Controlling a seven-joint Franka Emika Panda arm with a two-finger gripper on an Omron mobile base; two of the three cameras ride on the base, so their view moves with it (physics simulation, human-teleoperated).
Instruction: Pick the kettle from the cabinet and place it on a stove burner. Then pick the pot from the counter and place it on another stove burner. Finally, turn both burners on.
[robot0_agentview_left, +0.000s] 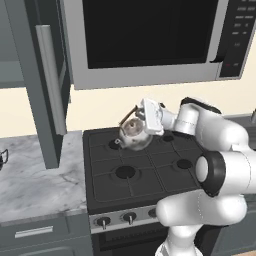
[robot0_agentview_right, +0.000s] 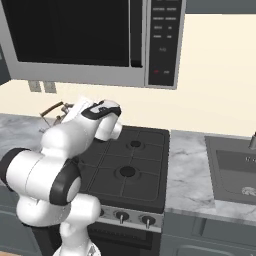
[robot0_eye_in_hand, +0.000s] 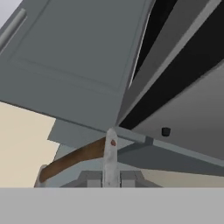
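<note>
1. Gripper (robot0_agentview_left: 136, 116) fingers pinched shut on kettle (robot0_agentview_left: 134, 133) handle.
2. Kettle hanging tilted over rear left burner (robot0_agentview_left: 116, 143) of cooktop (robot0_agentview_left: 150, 170).
3. Cabinet (robot0_agentview_left: 47, 80) door open, left of stove, above counter (robot0_agentview_left: 35, 180).

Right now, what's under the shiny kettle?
The kettle hangs from the hand, tilted over the stove's back-left burner. Black grate bars show below it; the kettle covers part of that burner.

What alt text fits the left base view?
The white arm's gripper, shut on the handle, holds the silver kettle tilted above the black cooktop's back-left burner, below a microwave, beside the open cabinet door.
</note>
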